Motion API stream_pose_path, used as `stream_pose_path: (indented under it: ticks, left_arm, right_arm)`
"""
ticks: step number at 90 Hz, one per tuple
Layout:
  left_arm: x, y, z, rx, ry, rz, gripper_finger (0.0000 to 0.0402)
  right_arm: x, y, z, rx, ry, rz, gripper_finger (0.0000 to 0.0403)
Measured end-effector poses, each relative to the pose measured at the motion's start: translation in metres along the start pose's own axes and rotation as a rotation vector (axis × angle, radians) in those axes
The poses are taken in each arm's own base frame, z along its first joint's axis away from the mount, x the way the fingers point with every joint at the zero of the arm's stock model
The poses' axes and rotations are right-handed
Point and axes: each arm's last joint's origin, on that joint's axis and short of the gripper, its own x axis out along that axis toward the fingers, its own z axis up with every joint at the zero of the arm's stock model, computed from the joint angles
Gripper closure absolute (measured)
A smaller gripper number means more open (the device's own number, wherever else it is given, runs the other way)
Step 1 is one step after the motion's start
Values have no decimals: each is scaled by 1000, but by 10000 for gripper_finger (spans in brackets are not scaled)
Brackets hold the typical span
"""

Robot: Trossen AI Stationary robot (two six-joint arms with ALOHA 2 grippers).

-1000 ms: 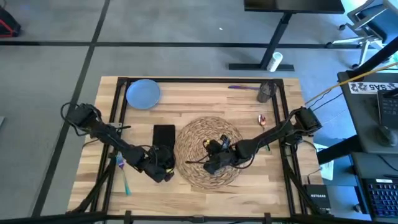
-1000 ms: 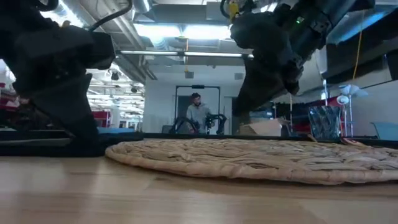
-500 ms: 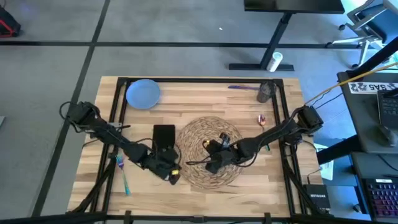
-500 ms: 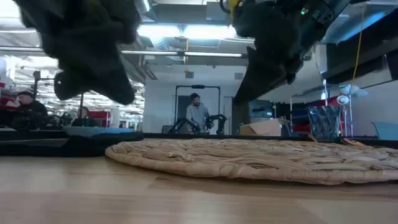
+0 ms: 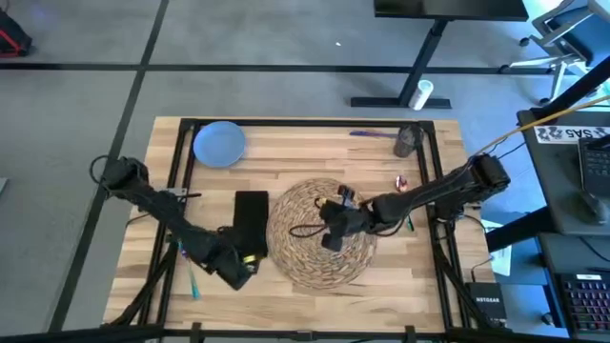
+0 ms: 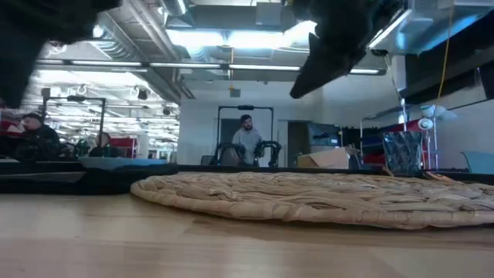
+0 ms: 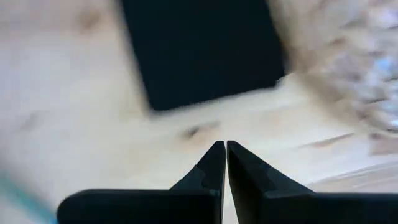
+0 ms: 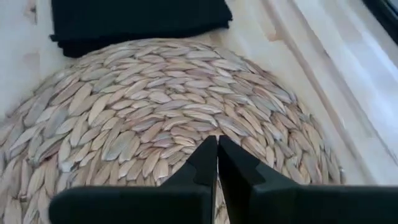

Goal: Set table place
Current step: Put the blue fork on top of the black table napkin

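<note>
The round woven straw placemat lies flat in the middle of the table. The black napkin lies just left of it. My right gripper hangs shut above the placemat, clear of it in the low view. My left gripper is shut and raised over bare wood near the napkin's near end. The pale blue plate sits at the far left, the grey cup at the far right. The teal fork lies by the near left edge.
A purple-handled piece of cutlery lies beside the cup at the far edge. A small colourful item lies right of the placemat. The black frame runs along the table's edges. People show in the room behind.
My left gripper has lifted off the table beside the placemat's left edge and drawn back toward the near left. My right gripper has risen and gone a little toward the far edge, over the placemat's middle. The placemat and napkin have stayed where they were.
</note>
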Motion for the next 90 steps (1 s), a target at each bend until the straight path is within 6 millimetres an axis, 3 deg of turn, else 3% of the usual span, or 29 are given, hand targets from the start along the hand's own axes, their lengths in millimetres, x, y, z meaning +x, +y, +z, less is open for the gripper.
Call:
stream_pose_path:
  ticks: [19,42,67,90]
  left_arm:
    - [2,12,-6,-48,117,152,402]
    - [-1,30,4,-22,-19,316,402]
    - [-8,54,-3,63,-104,433,402]
    - [23,74,-14,38,59,473,402]
  right_arm:
    - [-1,-4,2,-46,4,22,403]
    - [-1,-4,3,-72,3,29,403]
    - [-1,-4,3,-71,2,37,403]
    - [-1,-4,3,-70,1,38,403]
